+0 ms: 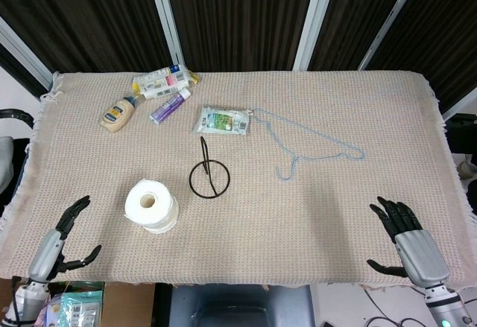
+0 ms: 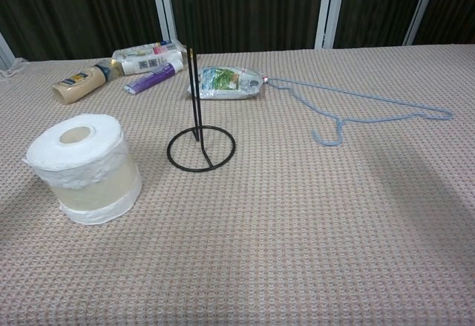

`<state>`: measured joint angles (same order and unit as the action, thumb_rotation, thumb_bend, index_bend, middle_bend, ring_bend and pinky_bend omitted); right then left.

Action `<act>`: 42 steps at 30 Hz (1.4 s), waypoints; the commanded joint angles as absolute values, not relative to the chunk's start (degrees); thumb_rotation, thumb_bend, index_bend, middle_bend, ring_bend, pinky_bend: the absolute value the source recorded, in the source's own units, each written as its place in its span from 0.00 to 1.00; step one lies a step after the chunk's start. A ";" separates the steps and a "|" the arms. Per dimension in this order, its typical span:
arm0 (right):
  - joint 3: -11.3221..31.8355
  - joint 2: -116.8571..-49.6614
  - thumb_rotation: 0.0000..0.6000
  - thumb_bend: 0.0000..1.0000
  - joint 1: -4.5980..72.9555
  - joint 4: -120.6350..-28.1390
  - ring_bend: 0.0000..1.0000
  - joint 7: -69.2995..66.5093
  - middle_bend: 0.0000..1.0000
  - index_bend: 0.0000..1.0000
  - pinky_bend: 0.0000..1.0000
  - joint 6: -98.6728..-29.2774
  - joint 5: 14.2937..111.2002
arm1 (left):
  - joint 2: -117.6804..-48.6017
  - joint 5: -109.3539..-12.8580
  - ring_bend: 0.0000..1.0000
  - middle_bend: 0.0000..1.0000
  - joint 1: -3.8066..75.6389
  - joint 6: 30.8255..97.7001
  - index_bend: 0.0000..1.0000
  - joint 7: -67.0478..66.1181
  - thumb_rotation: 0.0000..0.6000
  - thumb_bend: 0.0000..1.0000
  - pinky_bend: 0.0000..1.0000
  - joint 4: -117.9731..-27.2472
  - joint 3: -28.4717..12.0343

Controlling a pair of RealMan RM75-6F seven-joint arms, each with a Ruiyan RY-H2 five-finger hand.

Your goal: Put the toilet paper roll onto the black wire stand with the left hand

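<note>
At approx 7 o'clock of the table's point(image 1: 335, 215) near edge, the left hand point(image 1: 61, 239) hangs w/ fingers spread apart, thumb out — holding nothing, touching nothing that shows, turned roughly edge-on to the head cam. Right hand point(image 1: 408, 241) at approx 5 o'clock, also fingers apart, back of hand up, thumb out to the side, nothing in it. Neither hand shows in chest view.

Toilet paper roll point(image 1: 151, 205) stands on end on the cloth, core hole up, at approx 8 o'clock from the black wire stand point(image 1: 208, 172) — near it, not touching. Stand upright: ring base flat on the cloth, post vertical.

Far side, approx 11 o'clock: tan bottle point(image 1: 118, 113), purple tube point(image 1: 169, 106), white tube point(image 1: 159, 83) clustered close. Green-print pouch point(image 1: 222, 121) just past the stand at 12; blue wire hanger point(image 1: 313, 146) lies flat at approx 2 o'clock, one end near the pouch.
</note>
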<state>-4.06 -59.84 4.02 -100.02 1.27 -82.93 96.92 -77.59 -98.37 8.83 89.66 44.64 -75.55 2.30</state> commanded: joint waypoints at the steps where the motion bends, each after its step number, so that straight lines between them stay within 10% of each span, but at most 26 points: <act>1: -3.98 -59.94 1.00 0.12 4.10 -100.02 0.00 1.43 0.00 0.00 0.00 -82.68 96.62 | -85.29 -94.97 0.00 0.00 12.74 85.33 0.00 47.29 1.00 0.33 0.00 -69.05 -0.55; 32: -3.51 -59.30 1.00 0.12 3.86 -100.19 0.00 0.34 0.00 0.00 0.00 -83.26 96.00 | -93.14 -90.21 0.00 0.00 20.70 72.43 0.00 47.69 1.00 0.32 0.09 -67.89 -1.32; 42: -3.52 -58.93 1.00 0.12 3.77 -100.22 0.00 -0.27 0.00 0.00 0.00 -83.54 96.17 | -92.94 -88.74 0.05 0.00 23.77 67.44 0.00 47.54 1.00 0.33 0.47 -69.71 -1.83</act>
